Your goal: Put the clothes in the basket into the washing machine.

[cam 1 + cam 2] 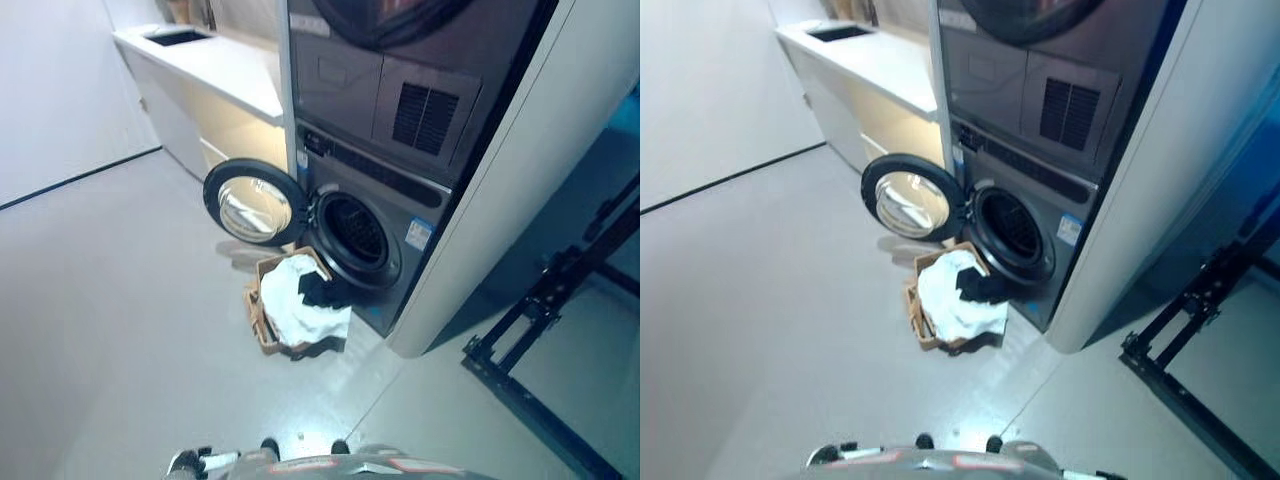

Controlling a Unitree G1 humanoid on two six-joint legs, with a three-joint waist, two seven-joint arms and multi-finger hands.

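Left eye view: a wicker laundry basket (263,312) sits on the grey floor (110,300), heaped with white cloth (300,300) and a black garment (318,290), just below the washing machine (375,240), whose round door (250,203) hangs open leftward.

Right eye view: the same basket touches the machine's front. Neither hand is fully visible, so their fingers cannot be judged.

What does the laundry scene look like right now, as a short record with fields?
washing machine: lower unit of a stacked pair, drum opening empty as far as visible
door: swung fully open to the left
basket: on the floor directly in front of the drum opening
clothes: white cloth heaped in the basket, a dark piece on top near the machine
counter: white, left of the machine
black frame: on the floor to the right
hands: neither fully in view
progress: nothing loaded yet
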